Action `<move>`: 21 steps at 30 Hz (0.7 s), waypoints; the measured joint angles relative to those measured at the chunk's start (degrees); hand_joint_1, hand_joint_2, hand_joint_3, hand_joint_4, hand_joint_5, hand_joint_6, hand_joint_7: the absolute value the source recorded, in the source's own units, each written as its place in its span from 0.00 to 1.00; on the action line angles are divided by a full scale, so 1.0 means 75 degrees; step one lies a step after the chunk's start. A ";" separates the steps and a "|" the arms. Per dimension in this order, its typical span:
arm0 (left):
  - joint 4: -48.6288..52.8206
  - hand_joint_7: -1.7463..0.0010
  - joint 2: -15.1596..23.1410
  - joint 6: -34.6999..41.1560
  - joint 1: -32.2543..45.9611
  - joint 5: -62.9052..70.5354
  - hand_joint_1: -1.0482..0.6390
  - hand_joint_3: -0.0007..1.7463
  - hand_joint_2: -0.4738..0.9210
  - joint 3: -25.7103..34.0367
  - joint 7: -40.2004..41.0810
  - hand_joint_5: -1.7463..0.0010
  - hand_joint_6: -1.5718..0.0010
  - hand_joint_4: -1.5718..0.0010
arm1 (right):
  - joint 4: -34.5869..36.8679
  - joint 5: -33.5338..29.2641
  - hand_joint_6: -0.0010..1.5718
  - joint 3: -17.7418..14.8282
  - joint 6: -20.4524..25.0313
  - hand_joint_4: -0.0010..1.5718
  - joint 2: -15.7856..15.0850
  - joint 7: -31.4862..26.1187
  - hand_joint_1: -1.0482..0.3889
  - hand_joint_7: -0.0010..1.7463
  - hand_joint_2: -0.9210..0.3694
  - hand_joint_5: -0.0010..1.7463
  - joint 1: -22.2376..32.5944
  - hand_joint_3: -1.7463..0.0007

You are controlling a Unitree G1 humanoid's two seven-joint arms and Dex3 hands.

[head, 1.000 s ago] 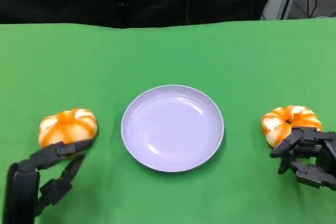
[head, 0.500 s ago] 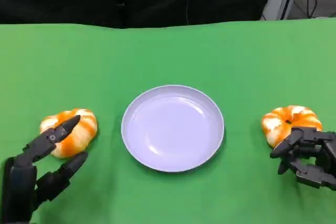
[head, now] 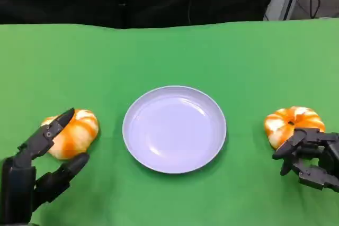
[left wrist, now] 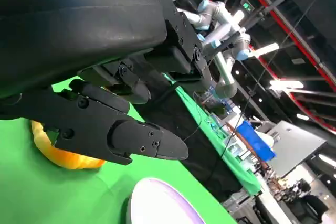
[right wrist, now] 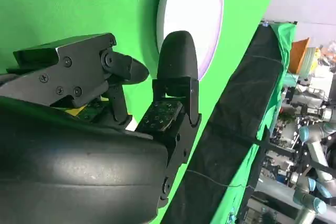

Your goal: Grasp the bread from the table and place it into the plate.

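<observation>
Sitting on the green table (head: 169,51) at the left, the nearer bread (head: 71,132) is orange and white, well apart from the plate (head: 174,129) in the middle. The left hand (head: 45,160) has opened wider and risen a little over the last second: one finger now lies across the near-left of the bun and another reaches under its near edge, with a gap between them, so the hand is spread and holds nothing yet. In the left wrist view the bun shows just behind those fingers, not clamped. A second ago the fingers sat short of the bread; now they bracket it, which I take to mean the hand is still opening for the grasp.

A second bread (head: 293,123) lies at the right, also on the table. The right hand (head: 310,157) has not moved; its fingers are closed and rest just at the bun's near side, gripping nothing.

The plate is bare, so nothing has been delivered so far.
</observation>
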 measured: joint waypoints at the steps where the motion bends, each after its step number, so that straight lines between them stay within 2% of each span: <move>1: -0.0060 1.00 0.0036 0.0117 0.0011 0.0152 0.29 0.08 1.00 -0.0007 0.0085 1.00 0.67 0.64 | 0.0000 0.0000 0.61 0.0000 0.0000 0.56 0.0000 0.0000 0.75 0.53 0.08 0.78 0.0000 0.64; 6: -0.0460 1.00 0.0617 0.1189 0.0084 0.1018 0.27 0.08 1.00 -0.0077 0.0462 1.00 0.71 0.68 | 0.0001 0.0003 0.61 0.0000 0.0003 0.56 0.0000 0.0007 0.75 0.54 0.07 0.78 0.0000 0.66; 17: -0.0650 1.00 0.0851 0.1693 0.0182 0.1043 0.26 0.05 1.00 -0.0520 0.0683 1.00 0.73 0.70 | 0.0002 0.0003 0.61 0.0000 0.0005 0.56 0.0000 0.0012 0.76 0.53 0.06 0.78 -0.0001 0.66; 18: -0.0650 1.00 0.0889 0.1758 0.0182 0.1038 0.24 0.05 1.00 -0.0543 0.0683 1.00 0.75 0.72 | 0.0002 0.0003 0.61 0.0000 0.0005 0.56 0.0000 0.0012 0.76 0.53 0.06 0.78 0.0000 0.67; 21: -0.0591 1.00 0.1142 0.2460 -0.0007 0.1282 0.23 0.04 1.00 -0.0776 0.0629 1.00 0.77 0.74 | 0.0006 0.0002 0.61 0.0001 0.0004 0.56 0.0001 -0.0004 0.75 0.53 0.06 0.78 -0.0001 0.67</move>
